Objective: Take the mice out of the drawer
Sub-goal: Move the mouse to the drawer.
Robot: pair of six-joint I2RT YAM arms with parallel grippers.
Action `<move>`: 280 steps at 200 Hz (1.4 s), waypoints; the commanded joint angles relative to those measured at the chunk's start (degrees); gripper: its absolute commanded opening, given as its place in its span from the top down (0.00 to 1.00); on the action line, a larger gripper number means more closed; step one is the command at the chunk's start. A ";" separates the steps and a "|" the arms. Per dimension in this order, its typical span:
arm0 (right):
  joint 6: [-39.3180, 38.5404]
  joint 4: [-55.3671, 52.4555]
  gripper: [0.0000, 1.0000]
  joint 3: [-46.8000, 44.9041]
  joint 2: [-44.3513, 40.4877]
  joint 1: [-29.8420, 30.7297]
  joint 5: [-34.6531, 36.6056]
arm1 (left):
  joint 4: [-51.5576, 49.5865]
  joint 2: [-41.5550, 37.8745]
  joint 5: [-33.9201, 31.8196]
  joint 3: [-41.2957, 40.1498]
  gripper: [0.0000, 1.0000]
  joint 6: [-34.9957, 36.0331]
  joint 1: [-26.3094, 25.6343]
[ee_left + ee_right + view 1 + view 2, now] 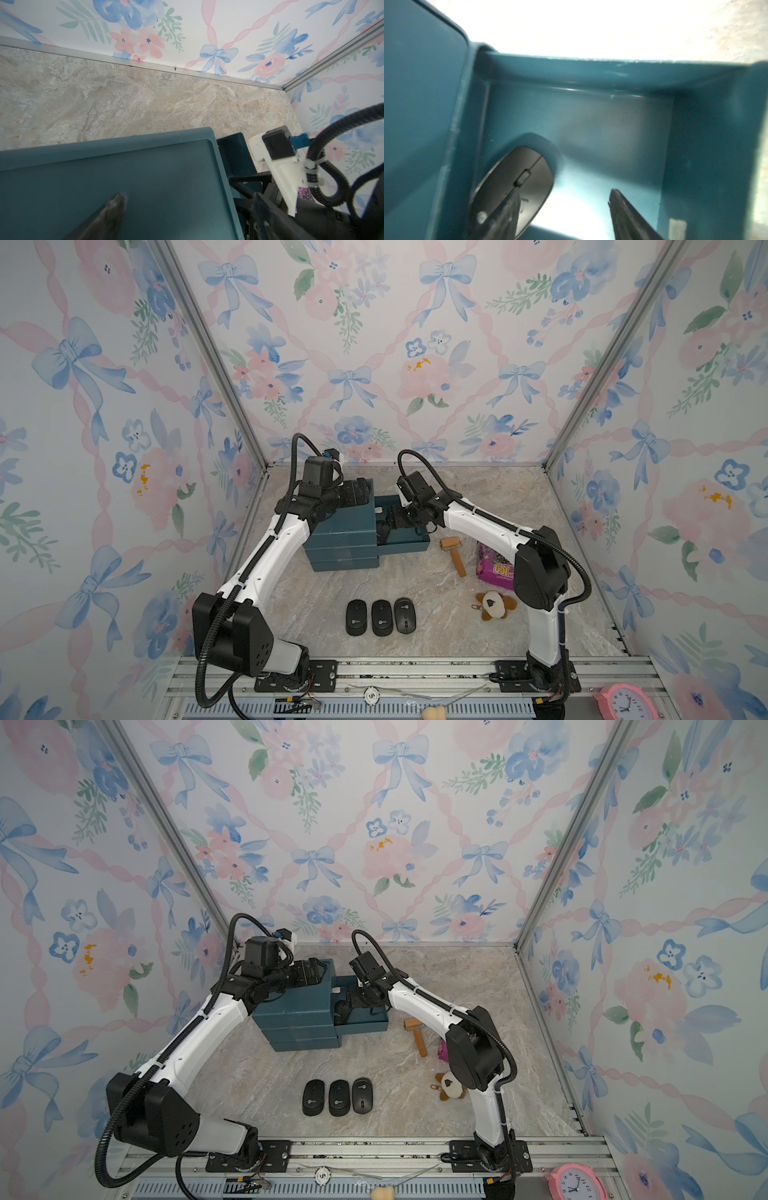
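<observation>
A teal cabinet (345, 539) has its top drawer (405, 546) pulled out to the right. My right gripper (384, 526) reaches down into it. In the right wrist view a black mouse (529, 172) lies against the drawer's (612, 70) inner end. The right gripper (564, 192) is open there: one finger hangs over the mouse's back, the other stands apart above the bare drawer floor. Three black mice (356, 617) (382, 617) (404, 615) lie in a row on the table in front. My left gripper (363, 489) rests open over the cabinet top (124, 166) with nothing in it.
To the right of the drawer lie a wooden roller (453, 556) and a purple packet (494, 568). A brown-and-white plush keychain (494, 605) sits by the right arm's base. A pink clock (623, 701) stands on the front rail. Walls close in the back and both sides.
</observation>
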 commanded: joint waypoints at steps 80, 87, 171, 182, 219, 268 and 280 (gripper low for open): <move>22.57 -1.21 0.27 1.62 2.49 1.95 -5.69 | -1.40 -1.11 1.42 -1.41 0.02 2.10 1.65; 22.82 -1.11 0.26 1.90 2.95 2.10 -5.69 | -1.36 -1.20 1.62 -1.54 0.02 2.21 1.81; 21.63 -7.90 0.26 10.27 11.09 4.24 -2.69 | -1.40 -1.51 3.20 -2.49 0.02 3.18 2.97; 19.91 -11.39 0.27 12.66 12.45 4.72 -1.92 | -1.41 -1.54 3.21 -2.64 0.02 3.34 3.14; 15.58 -17.16 0.37 11.06 11.33 4.19 2.45 | -1.43 -1.45 3.28 -2.69 0.02 4.12 3.67; 15.38 -10.49 0.38 0.15 3.44 0.33 2.67 | -1.50 -1.07 3.94 -2.77 0.02 4.48 4.20; 16.39 -7.62 0.37 -0.90 1.99 -0.18 1.01 | -1.40 -1.02 4.13 -2.77 0.02 4.41 4.24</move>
